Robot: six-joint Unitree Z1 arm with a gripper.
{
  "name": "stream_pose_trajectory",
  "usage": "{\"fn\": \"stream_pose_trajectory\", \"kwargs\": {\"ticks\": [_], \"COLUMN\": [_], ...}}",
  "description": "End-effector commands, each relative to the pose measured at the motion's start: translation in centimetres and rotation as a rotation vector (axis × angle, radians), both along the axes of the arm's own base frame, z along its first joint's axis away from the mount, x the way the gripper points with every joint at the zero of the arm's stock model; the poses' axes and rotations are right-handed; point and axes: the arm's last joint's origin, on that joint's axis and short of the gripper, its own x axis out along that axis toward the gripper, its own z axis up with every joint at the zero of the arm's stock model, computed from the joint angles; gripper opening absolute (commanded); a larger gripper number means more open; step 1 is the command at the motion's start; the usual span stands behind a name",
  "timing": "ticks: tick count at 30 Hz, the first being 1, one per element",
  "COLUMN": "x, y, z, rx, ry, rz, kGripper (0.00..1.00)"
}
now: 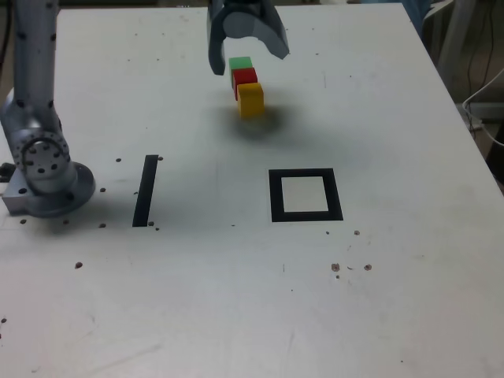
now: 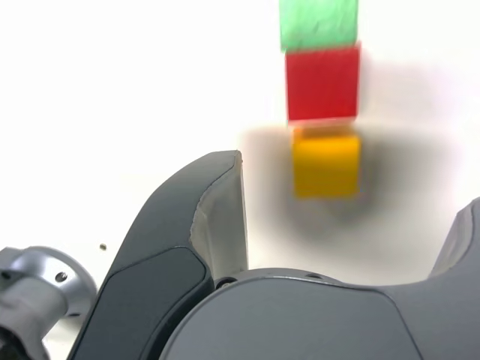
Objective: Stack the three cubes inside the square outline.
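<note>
The gripper hangs over the far part of the tabletop in the exterior view, its two dark, curved fingers spread wide and holding nothing. One finger points down on the exterior view's left of the cubes; the other arcs toward the right, above them. Just beneath, three small solid blocks sit in a short touching row that runs toward the camera: the green cube farthest, the red cube in the middle, the yellow cube nearest. Their faces look flat and matte, with crisp edges. A soft dark shadow lies under and around the yellow one. Well apart from them, nearer the camera, the square outline is a thick black frame with a white centre, lying empty. A straight black strip lies toward the exterior view's left, and beyond it stands the arm's rounded, silver-grey metal base. The white surface is smooth, with small dark specks scattered across it. No writing can be read.

In the wrist view, the gripper again stands open: one smooth dark finger with a paler inner pad rises in front, the other only shows at the frame edge. Between them, on the tabletop, the yellow cube lies closest, the red cube touching behind it, and the green cube after that, cut by the frame edge. The cubes look slightly blurred.
</note>
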Motion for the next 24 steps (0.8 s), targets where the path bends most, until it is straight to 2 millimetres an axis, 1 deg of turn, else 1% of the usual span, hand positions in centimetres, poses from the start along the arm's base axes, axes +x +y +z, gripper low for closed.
{"fn": "stream_pose_trajectory", "kwargs": {"ticks": [1, 6, 8, 11, 17, 24], "x": [-0.1, -1.2, -1.7, -2.0, -1.5, -1.5], "y": [0.9, 2.3, 2.4, 2.1, 1.3, 2.8], "z": [-0.1, -0.3, -0.6, -1.0, -1.8, -3.0], "rx": [-0.007, -0.037, -0.052, -0.072, -0.098, -0.094], "ry": [0.006, 0.011, 0.014, 0.021, 0.0, -0.004], "rz": [0.013, 0.041, 0.047, 0.046, 0.027, 0.052], "kGripper": [0.95, 0.94, 0.94, 0.93, 0.93, 0.92]}}
